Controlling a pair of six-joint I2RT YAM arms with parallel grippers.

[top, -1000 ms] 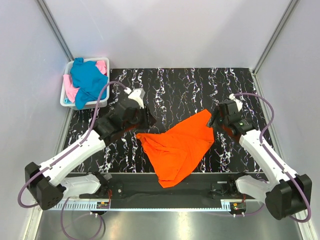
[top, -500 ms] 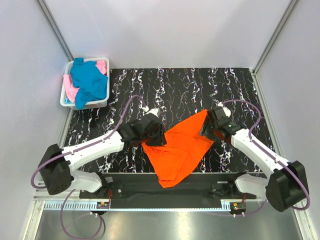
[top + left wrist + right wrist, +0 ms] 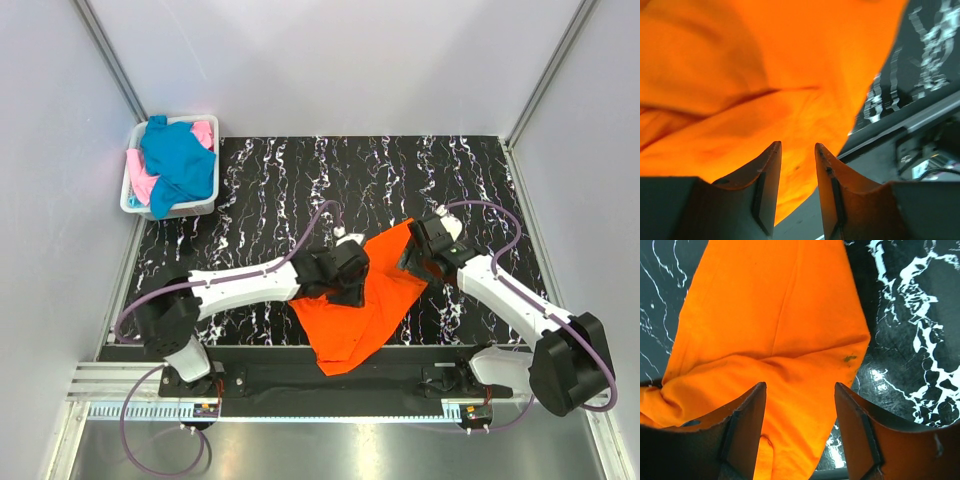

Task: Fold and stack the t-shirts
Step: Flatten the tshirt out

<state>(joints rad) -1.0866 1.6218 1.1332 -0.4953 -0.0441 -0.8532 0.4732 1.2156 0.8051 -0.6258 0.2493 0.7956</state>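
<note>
A bright orange t-shirt (image 3: 372, 300) lies crumpled and partly doubled over near the table's front edge. My left gripper (image 3: 353, 292) hovers over its left part, jaws a little apart, open, with nothing between them; the left wrist view shows orange cloth (image 3: 740, 75) beyond the left gripper (image 3: 797, 146). My right gripper (image 3: 409, 264) sits over the shirt's upper right corner, wide open; in the right wrist view the cloth (image 3: 770, 315) lies under the right gripper (image 3: 800, 385). A teal-blue t-shirt (image 3: 178, 160) and a pink t-shirt (image 3: 203, 132) are heaped in the basket.
The white plastic basket (image 3: 126, 196) stands at the table's far left corner. The black marbled tabletop (image 3: 300, 180) stretches behind the shirt. A dark front rail (image 3: 900, 130) runs just beyond the shirt's near edge. Grey walls enclose the sides.
My left arm has swung right from the table's left half to over the orange shirt. My right gripper has shifted slightly left onto the shirt's corner. The shirt has barely moved.
</note>
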